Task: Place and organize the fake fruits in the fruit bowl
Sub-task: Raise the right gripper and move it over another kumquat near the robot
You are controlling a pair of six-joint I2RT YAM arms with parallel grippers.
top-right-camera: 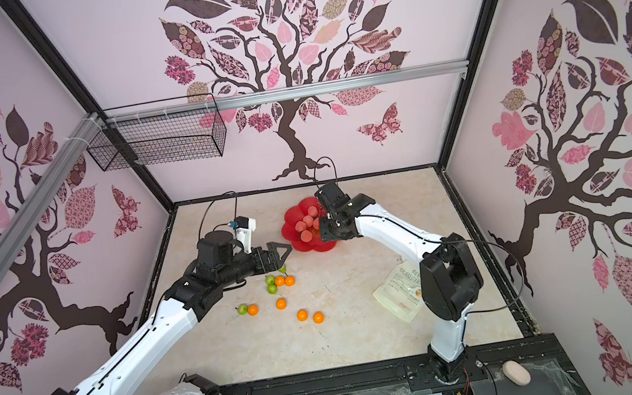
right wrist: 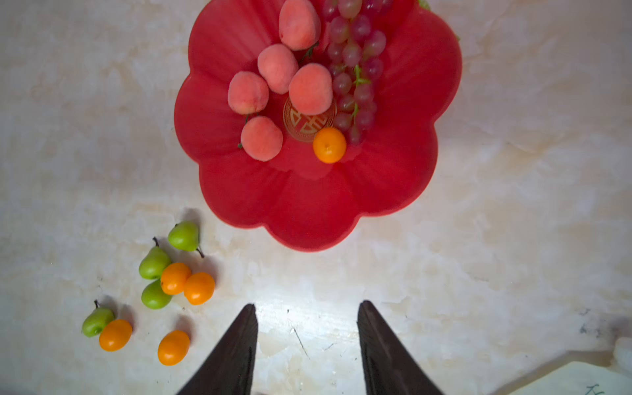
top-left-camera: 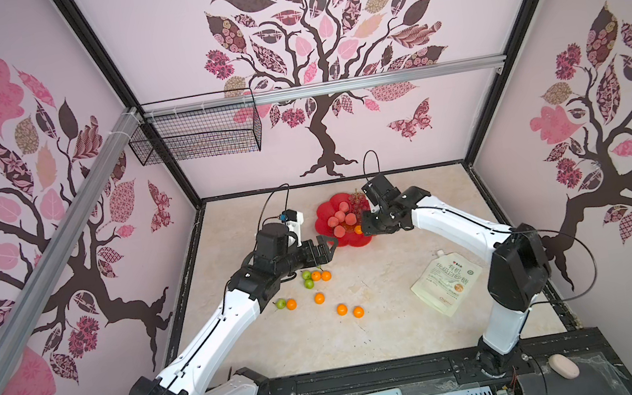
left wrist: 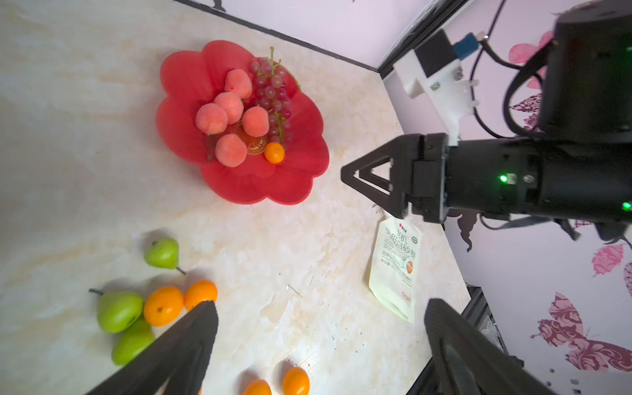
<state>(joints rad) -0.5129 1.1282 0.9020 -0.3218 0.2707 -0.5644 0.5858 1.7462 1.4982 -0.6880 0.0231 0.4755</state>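
Note:
The red flower-shaped fruit bowl [top-left-camera: 328,210] [right wrist: 307,205] [left wrist: 191,78] stands at the back of the table. It holds several pink peaches [right wrist: 310,88], a dark-red grape bunch [right wrist: 352,54] and one orange [right wrist: 329,145]. Several oranges [top-left-camera: 319,298] [right wrist: 173,347] and green pears [top-left-camera: 309,284] [right wrist: 154,262] lie loose on the table in front of the bowl. My left gripper [top-left-camera: 333,248] [left wrist: 321,314] hovers open and empty between the loose cluster and the bowl. My right gripper [right wrist: 307,306] [left wrist: 343,174] is open and empty above the bowl's near right edge, hiding part of the bowl in both top views.
A flat cream printed pouch [top-left-camera: 446,283] [left wrist: 396,263] lies on the right of the table near the right arm. A black wire basket [top-left-camera: 196,135] hangs on the back wall at the left. Walls enclose the table on three sides.

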